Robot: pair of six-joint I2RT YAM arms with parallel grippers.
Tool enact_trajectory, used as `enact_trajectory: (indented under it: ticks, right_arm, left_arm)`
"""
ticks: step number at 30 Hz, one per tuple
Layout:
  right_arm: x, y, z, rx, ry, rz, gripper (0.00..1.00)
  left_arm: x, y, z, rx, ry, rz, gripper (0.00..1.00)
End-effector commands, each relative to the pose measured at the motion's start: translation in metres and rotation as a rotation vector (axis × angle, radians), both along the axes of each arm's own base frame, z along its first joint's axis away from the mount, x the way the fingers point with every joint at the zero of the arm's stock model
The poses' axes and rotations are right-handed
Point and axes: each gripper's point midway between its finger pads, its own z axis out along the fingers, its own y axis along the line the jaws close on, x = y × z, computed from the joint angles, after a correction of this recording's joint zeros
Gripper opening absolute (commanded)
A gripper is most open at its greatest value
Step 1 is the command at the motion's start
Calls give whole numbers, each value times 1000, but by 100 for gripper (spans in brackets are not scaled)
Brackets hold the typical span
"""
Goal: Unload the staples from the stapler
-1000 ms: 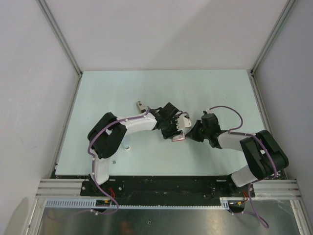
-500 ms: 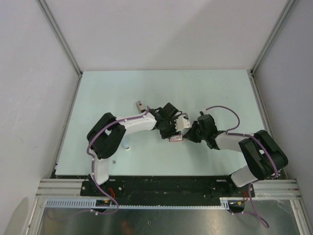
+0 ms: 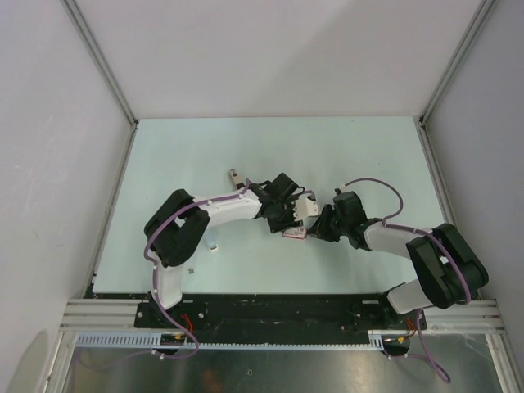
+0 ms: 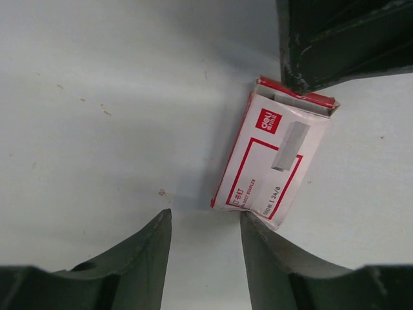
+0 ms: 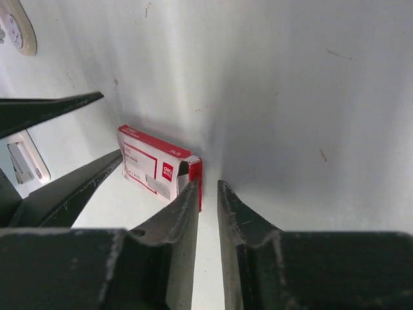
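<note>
The left jaws are standing released, their two dark fingers [image 4: 139, 258] spread over bare counter [image 4: 97, 97] and gripping nothing. A small red-and-white box [image 4: 274, 158] is lying flat just ahead of them and a little to their right. Its near corner is touching, or all but touching, the right-hand finger.

The right jaws are facing the same box from its far end. Their fingers [image 5: 174, 226] are parted by only a narrow slit and holding nothing, and the left-hand fingertip is sitting against the red end of the box [image 5: 155, 165]. In the left wrist view those right jaws are showing as a dark mass lying over the box's open flap end. A grey band is showing just inside that flap (I cannot tell whether it is metal or shadow).

From overhead, the box [image 3: 295, 233] is sitting between the two sets of jaws in the middle of the counter and blocking the gap between them.

The staples [image 3: 212, 246] are showing only as a small pale bit well behind the left jaws and to their right. A second speck [image 3: 189, 270] is lying farther back, and both are too small to make out in detail. The left arm [image 3: 229, 209] is lying between these bits and a small silver-and-brown object [image 3: 235, 176]. That object is resting behind the left jaws on their left, close beside the forearm.
</note>
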Motion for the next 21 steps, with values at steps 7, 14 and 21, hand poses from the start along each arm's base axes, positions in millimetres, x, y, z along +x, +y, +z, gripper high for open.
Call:
enact_trajectory:
  ticks: [7, 14, 21]
  right_arm:
    - [11, -3, 37, 0, -111, 10, 50]
    - [26, -8, 71, -65, -190, 19, 80]
    - [33, -15, 108, -98, -264, 13, 85]
  left_arm:
    - [-1, -16, 75, -210, -10, 60, 72]
    - [4, -7, 148, -353, -53, 119, 81]
    - [13, 27, 188, -433, -79, 228, 98]
